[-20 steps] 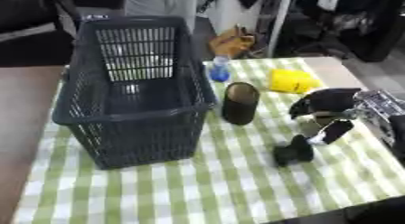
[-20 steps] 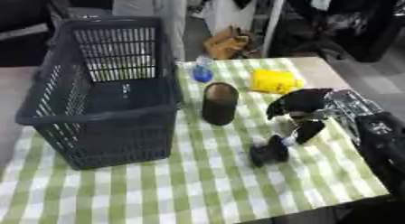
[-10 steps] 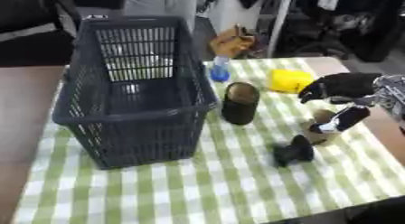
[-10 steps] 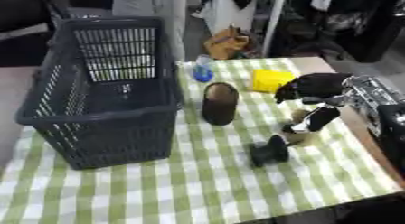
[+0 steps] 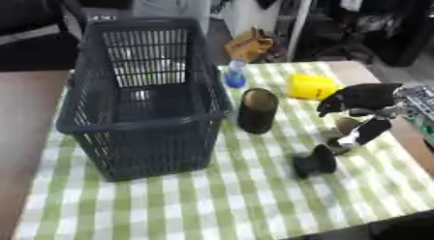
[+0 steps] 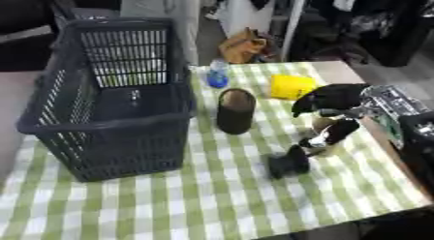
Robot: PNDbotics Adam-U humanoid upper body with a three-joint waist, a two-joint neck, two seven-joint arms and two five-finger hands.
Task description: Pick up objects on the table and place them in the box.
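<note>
Step in hand looks like pick, not place: nothing is lifted yet. Nearest, a small black object [image 5: 315, 161] lies on the checked cloth of the desk [image 5: 212, 205], right of centre. Just beyond it the right robot hand [image 5: 363, 113] hovers, fingers curled downward over a small tan-and-white thing [image 5: 345, 129] I can't identify; can't tell whether the fingers actually grip it. Left of that, a dark cylinder [image 5: 257, 110] stands upright beside the box [image 5: 135, 132], a dark slatted basket on the left side of the desk. Farther back sit a yellow item [image 5: 312, 86] and a small blue bottle [image 5: 237, 75]. Left robot hand is not in view. Next move likely: secure a grasp, lift clear, carry left over the basket rim, release.
</note>
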